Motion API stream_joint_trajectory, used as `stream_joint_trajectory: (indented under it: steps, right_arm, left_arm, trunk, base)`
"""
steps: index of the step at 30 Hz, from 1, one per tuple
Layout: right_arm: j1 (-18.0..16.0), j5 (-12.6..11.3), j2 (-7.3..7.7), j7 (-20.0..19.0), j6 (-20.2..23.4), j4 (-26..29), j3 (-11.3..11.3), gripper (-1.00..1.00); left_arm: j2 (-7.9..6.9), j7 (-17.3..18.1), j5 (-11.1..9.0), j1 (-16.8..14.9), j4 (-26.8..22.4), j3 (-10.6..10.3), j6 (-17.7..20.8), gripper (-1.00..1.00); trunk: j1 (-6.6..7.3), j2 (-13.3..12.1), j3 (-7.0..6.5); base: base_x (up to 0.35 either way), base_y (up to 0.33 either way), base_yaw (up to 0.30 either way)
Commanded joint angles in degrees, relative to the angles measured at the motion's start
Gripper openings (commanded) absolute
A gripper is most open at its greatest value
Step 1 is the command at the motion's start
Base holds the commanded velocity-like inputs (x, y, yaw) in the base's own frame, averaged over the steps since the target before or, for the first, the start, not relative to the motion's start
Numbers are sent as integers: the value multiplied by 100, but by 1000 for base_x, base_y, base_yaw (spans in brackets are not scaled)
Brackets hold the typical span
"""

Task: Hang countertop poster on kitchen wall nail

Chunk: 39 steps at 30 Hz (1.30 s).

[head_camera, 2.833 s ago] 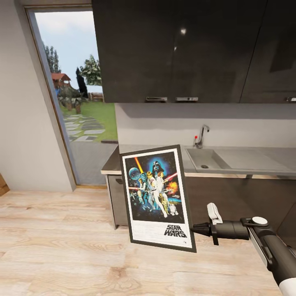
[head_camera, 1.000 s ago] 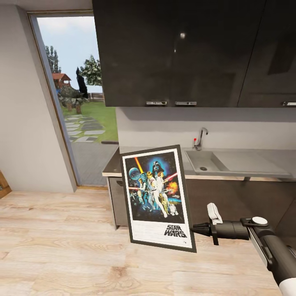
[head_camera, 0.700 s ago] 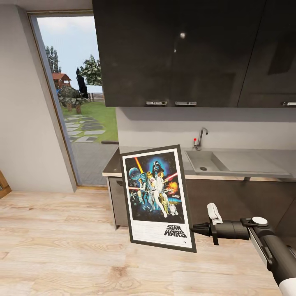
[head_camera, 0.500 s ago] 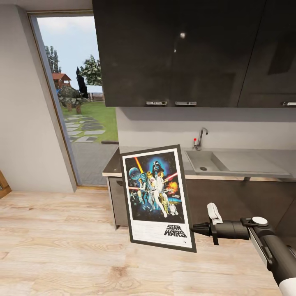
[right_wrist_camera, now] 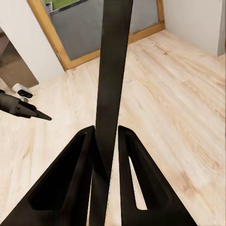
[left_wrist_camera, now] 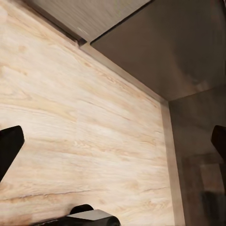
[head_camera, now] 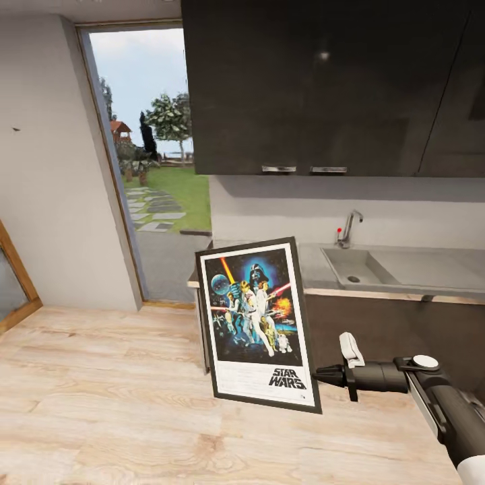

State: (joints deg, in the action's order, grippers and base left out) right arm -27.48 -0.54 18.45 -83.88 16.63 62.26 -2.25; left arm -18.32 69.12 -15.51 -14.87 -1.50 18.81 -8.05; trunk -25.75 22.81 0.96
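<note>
Now the right hand (right_wrist_camera: 107, 155) is gripping the poster (head_camera: 257, 322) by its right edge, both fingers (right_wrist_camera: 75, 174) pressing on the black frame. At the head view's centre the poster is hanging upright, slightly tilted, over the wood floor (head_camera: 101, 397) in front of the tabletop (head_camera: 417, 269) with its sink (head_camera: 357, 268). The left hand (left_wrist_camera: 113, 141) is standing open above the floor. A dark nail (head_camera: 15, 128) is sitting on the upper-left wall.
</note>
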Motion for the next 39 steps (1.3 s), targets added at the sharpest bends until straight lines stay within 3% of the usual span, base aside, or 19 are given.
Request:
stream_joint_trajectory:
  steps: [1,18,39]
  right_arm:
    - [-3,-8,1,-32,77,4,-4,-100]
    - [-4,-8,1,-24,77,5,-4,-100]
    - [-4,-8,-6,-23,76,5,-4,-100]
  left_arm:
    - [0,5,22,-7,9,17,-54,100]
    - [1,4,21,-7,9,17,-48,100]
    - [2,-3,20,-7,9,17,-47,100]
  trunk:
    - [-4,11,10]
    - [-4,11,10]
    - [-4,11,10]
  base:
    - [0,285,272]
    - [23,293,287]
    - [137,305,287]
